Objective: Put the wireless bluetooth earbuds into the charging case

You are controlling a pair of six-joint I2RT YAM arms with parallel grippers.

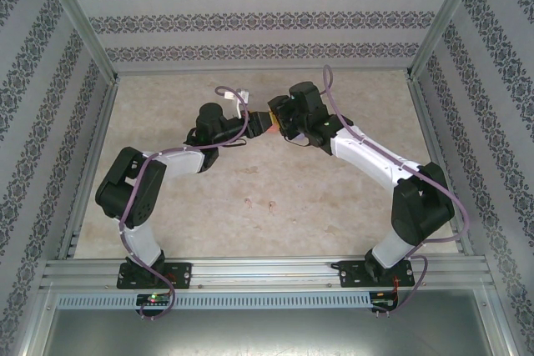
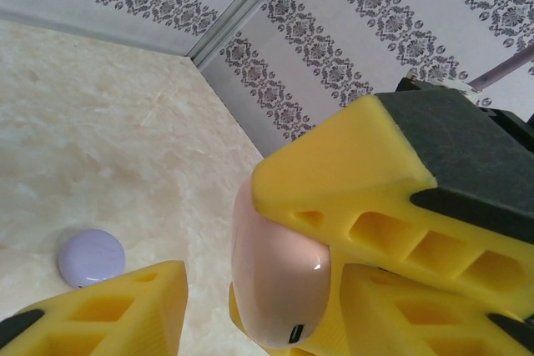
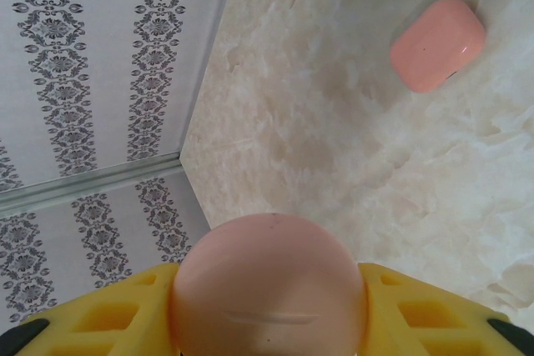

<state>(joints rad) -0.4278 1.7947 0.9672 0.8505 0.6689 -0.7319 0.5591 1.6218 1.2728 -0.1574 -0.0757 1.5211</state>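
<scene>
Gripping the slick charging case (image 3: 267,273) in right pincer (image 3: 267,318); left pincer (image 2: 259,306) wide beside it. Best pinch tiny, light earbuds (image 1: 248,202) by stems.

The beige marbled table (image 1: 334,206) is carrying only a few small things. In the top view, two tiny pale pink earbuds (image 1: 248,201) (image 1: 272,203) are lying near each other on its front middle, apart and not touching. In the left wrist view a round lilac case (image 2: 92,258) is sitting closed on the table (image 2: 108,139). In the right wrist view a closed coral-pink charging case (image 3: 437,44) is resting flat on the table (image 3: 334,147), well away from the wall.
</scene>
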